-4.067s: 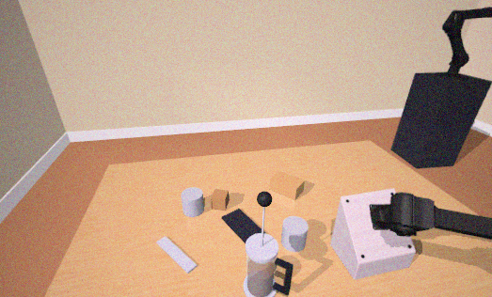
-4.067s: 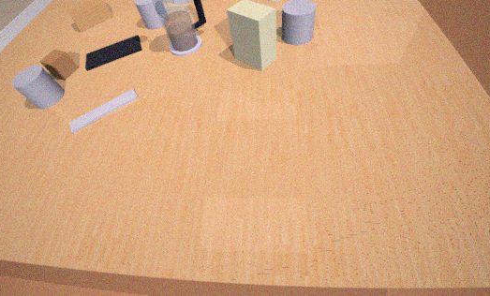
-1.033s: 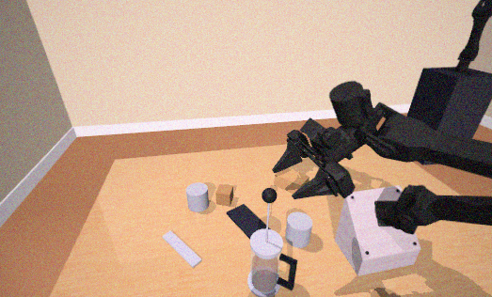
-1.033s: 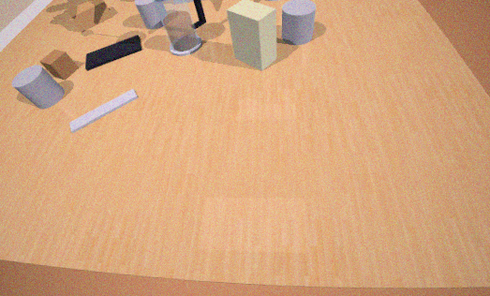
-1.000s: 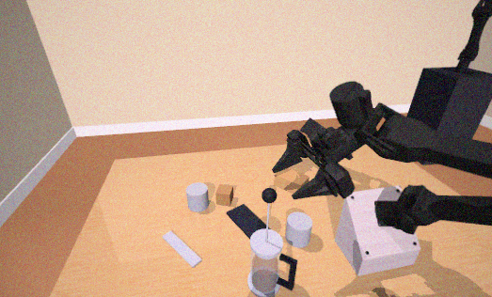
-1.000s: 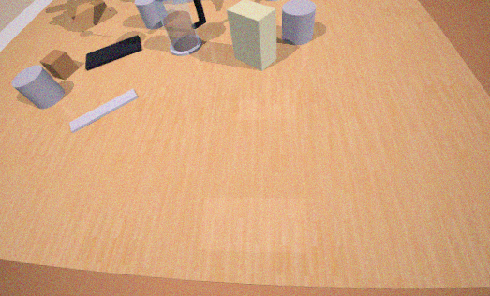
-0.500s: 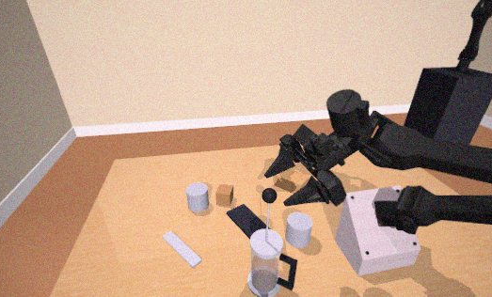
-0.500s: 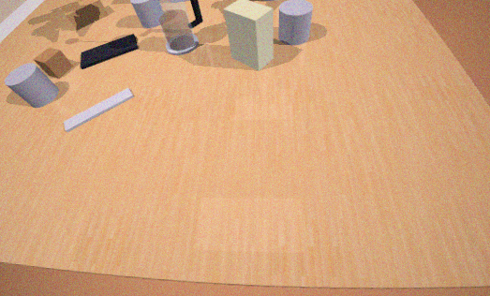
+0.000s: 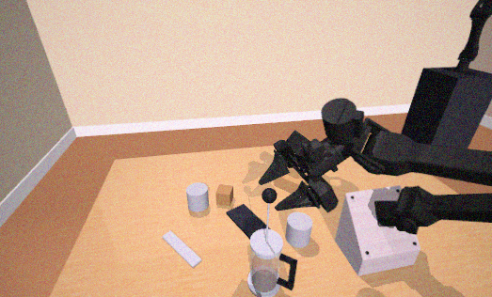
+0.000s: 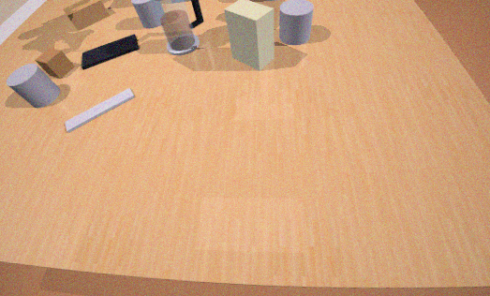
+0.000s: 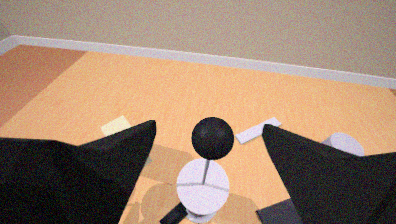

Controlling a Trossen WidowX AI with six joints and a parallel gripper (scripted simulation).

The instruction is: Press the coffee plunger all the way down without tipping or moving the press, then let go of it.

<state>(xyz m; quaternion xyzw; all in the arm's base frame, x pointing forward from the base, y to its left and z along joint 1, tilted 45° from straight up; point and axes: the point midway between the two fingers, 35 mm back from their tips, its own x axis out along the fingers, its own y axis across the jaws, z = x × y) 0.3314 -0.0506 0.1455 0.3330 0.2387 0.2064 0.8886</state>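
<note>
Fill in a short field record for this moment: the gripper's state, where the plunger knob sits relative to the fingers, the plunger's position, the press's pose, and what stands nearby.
gripper: open, holding nothing
fingers: one on each side of the plunger knob, not touching it
plunger knob: black ball, on a thin rod above the lid
plunger: raised, not yet pressed
coffee press: upright on the table, handle to one side
nearby: grey cylinder, dark flat slab, pale flat bar, brown cube
</note>
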